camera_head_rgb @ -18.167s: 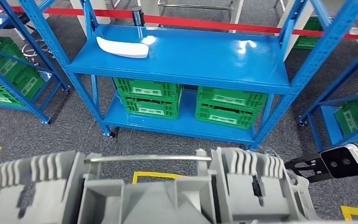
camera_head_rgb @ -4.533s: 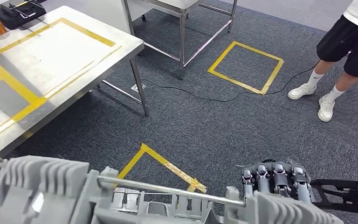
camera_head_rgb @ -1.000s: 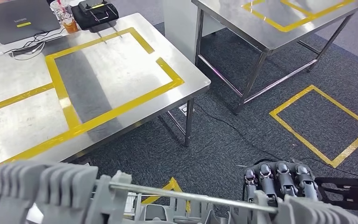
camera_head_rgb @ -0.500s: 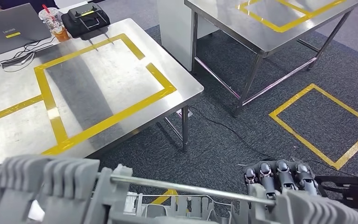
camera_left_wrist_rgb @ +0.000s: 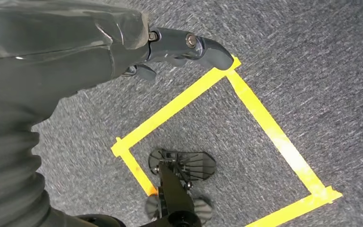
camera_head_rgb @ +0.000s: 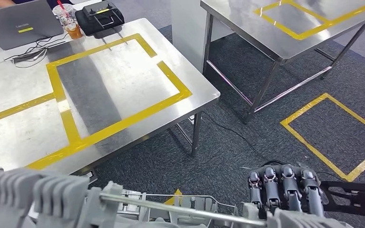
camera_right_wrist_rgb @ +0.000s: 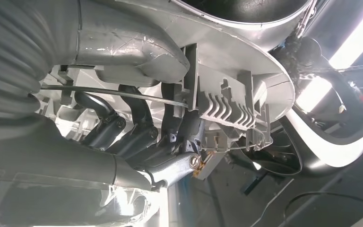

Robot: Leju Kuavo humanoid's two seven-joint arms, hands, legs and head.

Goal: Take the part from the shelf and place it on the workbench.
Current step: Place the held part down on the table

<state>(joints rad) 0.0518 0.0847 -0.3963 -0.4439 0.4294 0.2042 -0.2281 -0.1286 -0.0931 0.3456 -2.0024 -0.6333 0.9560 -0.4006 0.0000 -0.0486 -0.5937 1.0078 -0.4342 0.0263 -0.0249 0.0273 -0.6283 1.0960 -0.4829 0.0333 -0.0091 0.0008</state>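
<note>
I carry a large grey ribbed plastic part (camera_head_rgb: 52,199) with a thin metal rod (camera_head_rgb: 171,207) across it, low in the head view. My right hand (camera_head_rgb: 283,190) grips its right end, dark fingers curled over the edge. In the right wrist view those fingers (camera_right_wrist_rgb: 137,132) wrap under the part (camera_right_wrist_rgb: 227,109). The steel workbench (camera_head_rgb: 123,85), marked with yellow tape rectangles, stands ahead and to the left, its near corner close to the part. My left hand (camera_left_wrist_rgb: 170,47) hangs over the carpet with nothing in it, one finger stretched out.
A laptop (camera_head_rgb: 19,31), a drink cup (camera_head_rgb: 69,21) and a black device (camera_head_rgb: 100,16) sit at the workbench's far edge. A second steel table (camera_head_rgb: 285,23) stands at the back right. A cable (camera_head_rgb: 237,135) and a yellow taped square (camera_head_rgb: 332,133) lie on the carpet.
The whole picture has shifted, so the camera moved: the workbench now sits slightly further right and nearer. My right hand still grips the part as before.
</note>
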